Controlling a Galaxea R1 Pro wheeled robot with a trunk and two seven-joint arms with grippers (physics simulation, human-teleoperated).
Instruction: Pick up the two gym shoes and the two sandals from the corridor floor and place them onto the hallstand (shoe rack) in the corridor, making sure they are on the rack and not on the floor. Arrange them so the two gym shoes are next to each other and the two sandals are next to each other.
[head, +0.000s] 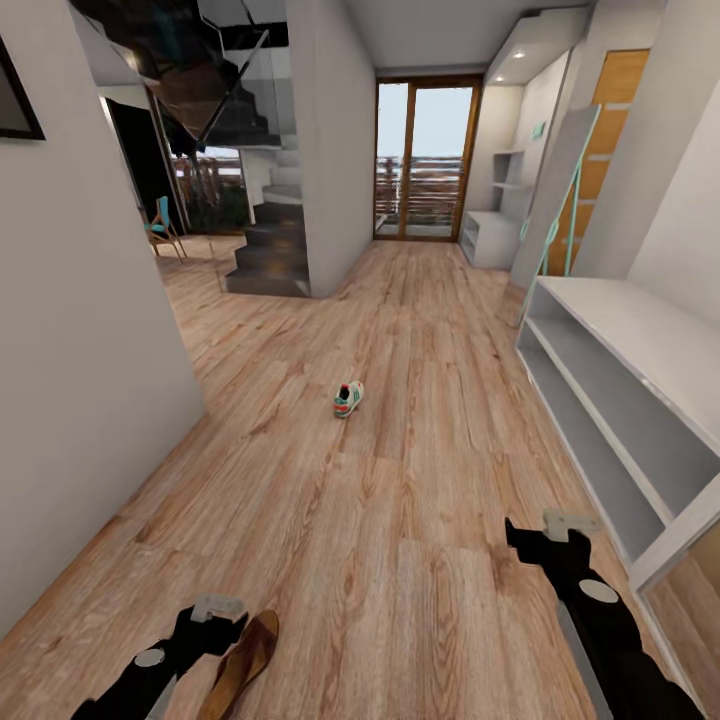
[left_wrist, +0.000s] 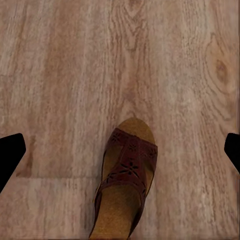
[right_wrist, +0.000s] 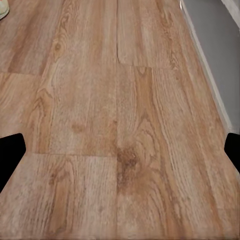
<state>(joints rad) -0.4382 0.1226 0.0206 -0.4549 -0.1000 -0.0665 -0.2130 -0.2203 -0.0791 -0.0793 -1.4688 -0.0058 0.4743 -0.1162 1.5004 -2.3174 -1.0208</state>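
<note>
The left gripper (left_wrist: 120, 150) has its jaws spread wide, holding nothing, with a brown sandal (left_wrist: 125, 185) lying on the floor (left_wrist: 60, 75) between the fingertips. In the head view that sandal (head: 240, 662) sits at the bottom left, just beside the left gripper (head: 205, 620). The right gripper (head: 550, 535), lower right, also has its jaws spread over bare planks. One gym shoe (head: 348, 399) lies mid-frame on the floor, well apart from both. The rack (head: 640, 330) runs along the right edge, its shelves bare.
</note>
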